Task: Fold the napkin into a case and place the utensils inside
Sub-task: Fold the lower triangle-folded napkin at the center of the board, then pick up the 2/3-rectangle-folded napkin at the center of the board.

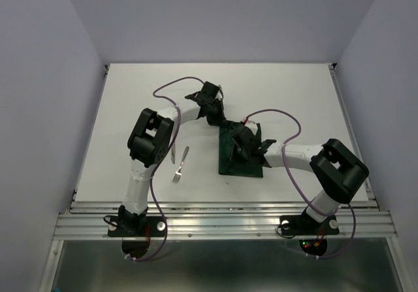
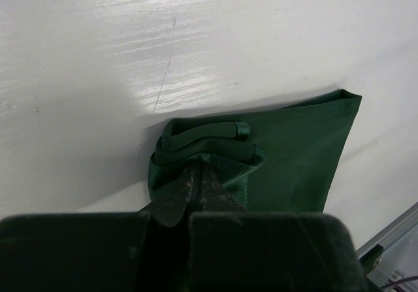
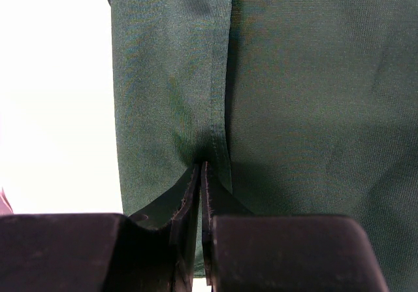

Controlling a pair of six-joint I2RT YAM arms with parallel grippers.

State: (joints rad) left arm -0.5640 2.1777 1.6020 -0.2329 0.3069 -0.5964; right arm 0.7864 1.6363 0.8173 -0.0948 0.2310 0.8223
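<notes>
Napkin: the dark green napkin (image 1: 243, 164) lies on the white table (image 1: 130, 102), right of centre. It is folded into a rough rectangle, not yet a tidy pocket.
Left gripper: the left gripper (image 2: 196, 171) is closed tight on the napkin's far corner. The cloth is bunched into rolled ridges just ahead of its fingertips.
Right gripper: the right gripper (image 3: 200, 171) is pinched nearly closed on a hemmed edge of the same cloth, over the middle of the rectangle.
Utensils: the fork (image 1: 178, 171) lies on bare table left of the napkin, well apart from it. What looks like the knife (image 1: 174, 151) lies just beyond it, close beside the left arm.
Stage: folding, I'd judge, with neither piece of cutlery yet handled.
Risk, bunching: the left corner is already crumpled. Pulling from there could drag the wrinkles through the fold and leave the case crooked.
Risk, opposed pulls: both grippers hold one cloth. If they move out of step, the fabric could slip from one pinch or the finished layers could come undone.
Risk, layers: the right gripper may have caught more than the layer it wants, which I cannot tell from here. Lifting would then open nothing.
Risk, cutlery: the left arm passes close by the knife, and a swing could knock it.
</notes>
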